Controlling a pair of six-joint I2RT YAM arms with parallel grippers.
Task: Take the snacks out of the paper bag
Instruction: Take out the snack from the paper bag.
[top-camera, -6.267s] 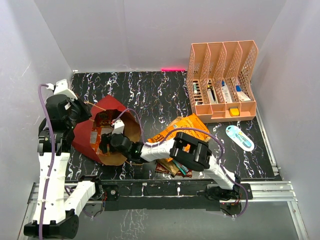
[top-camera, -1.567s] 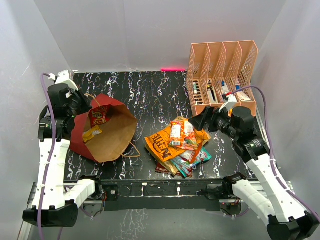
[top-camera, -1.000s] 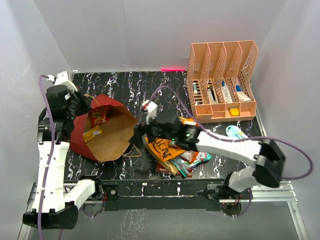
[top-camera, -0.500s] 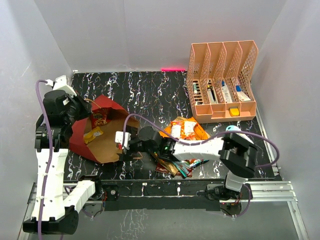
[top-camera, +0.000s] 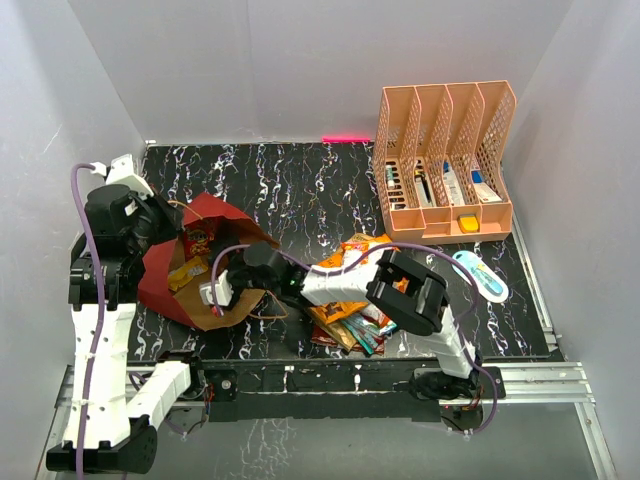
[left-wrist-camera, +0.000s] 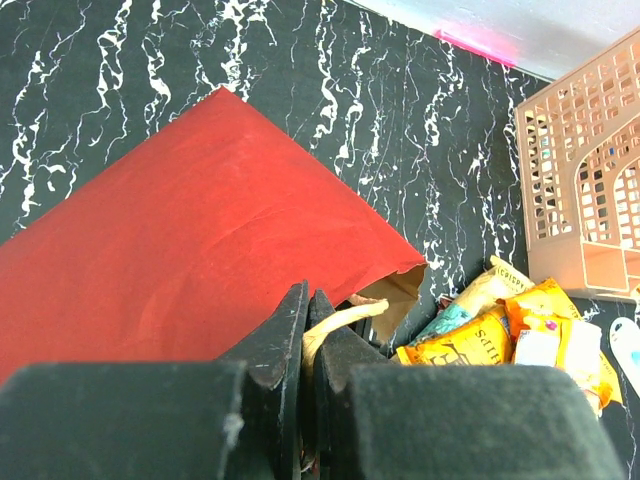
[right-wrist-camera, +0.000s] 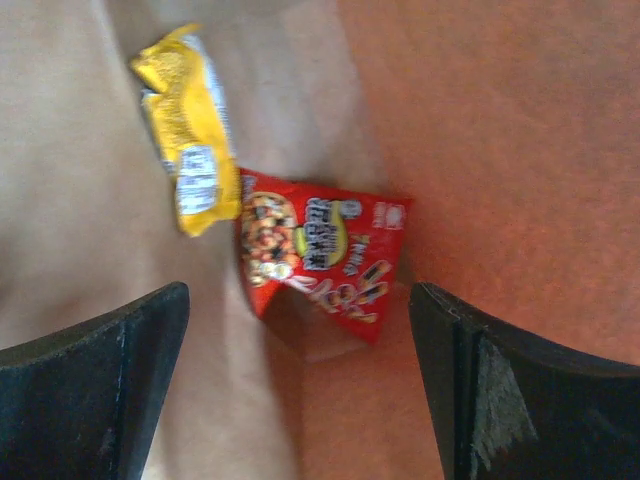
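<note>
Two of the snacks (top-camera: 200, 238) lie deep inside the paper bag (top-camera: 160, 282) — a yellow packet (right-wrist-camera: 185, 130) and a red packet (right-wrist-camera: 320, 250), touching at one edge against the brown inner wall. Several more sit in a pile (left-wrist-camera: 470, 340) on the table (top-camera: 300, 190) just beside the bag's mouth.

The left gripper (left-wrist-camera: 308, 330) is clenched on the bag's twisted paper handle, propping the mouth up. The right gripper (right-wrist-camera: 298, 300) reaches inside with its jaws spread wide, grasping nothing, and straddles the red packet's lower corner.

Several things could spoil the pick. The red packet rests flat on the paper, so closing jaws may pinch the wall along with the foil and drag the whole bag. Glossy foil caught only by a corner could slide free on the way out. The yellow packet lies close enough to be nudged deeper. The left hold is on the cord-like handle — a hard pull from inside might tear it or slip it loose, and the mouth would sag onto the arm.
</note>
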